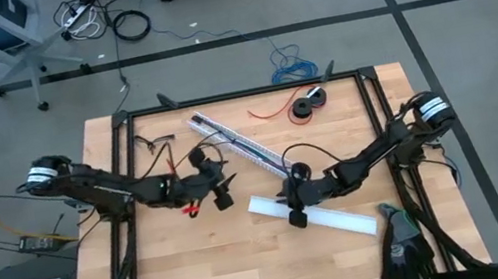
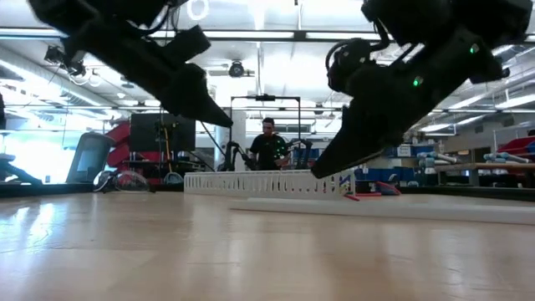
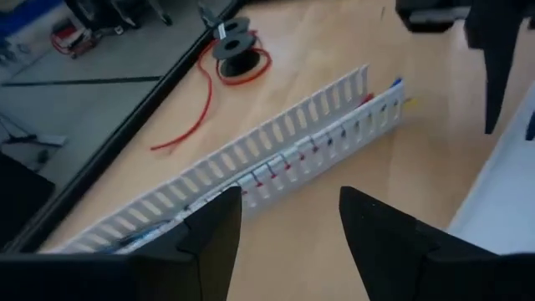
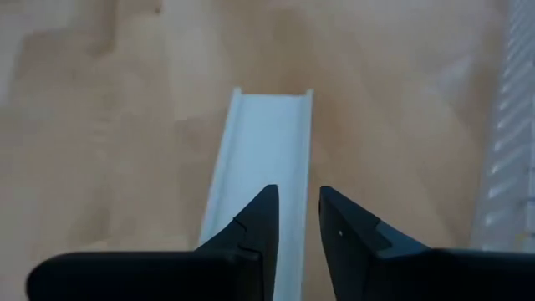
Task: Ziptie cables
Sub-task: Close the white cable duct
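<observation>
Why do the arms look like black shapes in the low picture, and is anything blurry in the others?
In the low view, bright ceiling lights behind the arms backlight them, leaving both as dark silhouettes. In the left wrist view, the left gripper's fingers are soft, too close for focus, while the slotted white duct is clearer. In the right wrist view, the white channel looks slightly hazy.
</observation>
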Robot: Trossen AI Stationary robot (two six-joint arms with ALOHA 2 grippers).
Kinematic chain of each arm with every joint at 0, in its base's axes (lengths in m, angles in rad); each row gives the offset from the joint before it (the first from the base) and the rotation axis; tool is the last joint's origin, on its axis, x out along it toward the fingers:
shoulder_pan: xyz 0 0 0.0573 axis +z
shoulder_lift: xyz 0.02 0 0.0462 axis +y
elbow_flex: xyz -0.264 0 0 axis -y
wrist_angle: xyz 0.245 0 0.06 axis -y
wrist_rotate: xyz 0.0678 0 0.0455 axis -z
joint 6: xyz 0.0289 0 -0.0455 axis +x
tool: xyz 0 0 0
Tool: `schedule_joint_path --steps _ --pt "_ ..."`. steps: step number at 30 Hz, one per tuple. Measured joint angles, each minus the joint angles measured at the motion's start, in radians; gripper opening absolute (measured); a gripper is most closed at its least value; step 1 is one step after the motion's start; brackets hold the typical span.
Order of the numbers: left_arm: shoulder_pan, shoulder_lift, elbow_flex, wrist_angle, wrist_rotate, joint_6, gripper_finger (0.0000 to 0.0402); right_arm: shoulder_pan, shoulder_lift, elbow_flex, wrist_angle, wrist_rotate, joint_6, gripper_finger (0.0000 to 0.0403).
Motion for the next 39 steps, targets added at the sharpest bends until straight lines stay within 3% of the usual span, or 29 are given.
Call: schedule_joint_path --steps 7,12,17,29,35,39 --pt "-0.068 -0.005 -0.110 0.198 -0.006 -0.071 0.0213 0.032 -0.030 0.000 -0.025 -0.088 0.049 0.0073" --pt "-0.096 -0.004 -0.141 0.197 -0.007 -0.151 0.0213 0.077 -0.010 0.022 -0.043 -0.056 0.060 0.0073" --pt "-0.110 -0.004 -0.154 0.190 -0.009 -0.174 0.0214 0.090 0.016 0.094 -0.185 -0.017 0.052 0.0073" --pt "-0.131 -0.003 -0.152 0.163 -0.006 -0.240 0.0214 0.086 0.176 0.201 -0.215 -0.016 0.048 0.0072" --pt "-0.142 -0.003 -0.154 0.163 0.019 -0.234 0.0214 0.086 0.175 0.201 -0.266 -0.009 0.038 0.0010" --pt "-0.142 0.009 -0.154 0.160 0.115 -0.168 0.0214 0.086 0.160 0.199 -0.271 -0.020 0.023 0.0004"
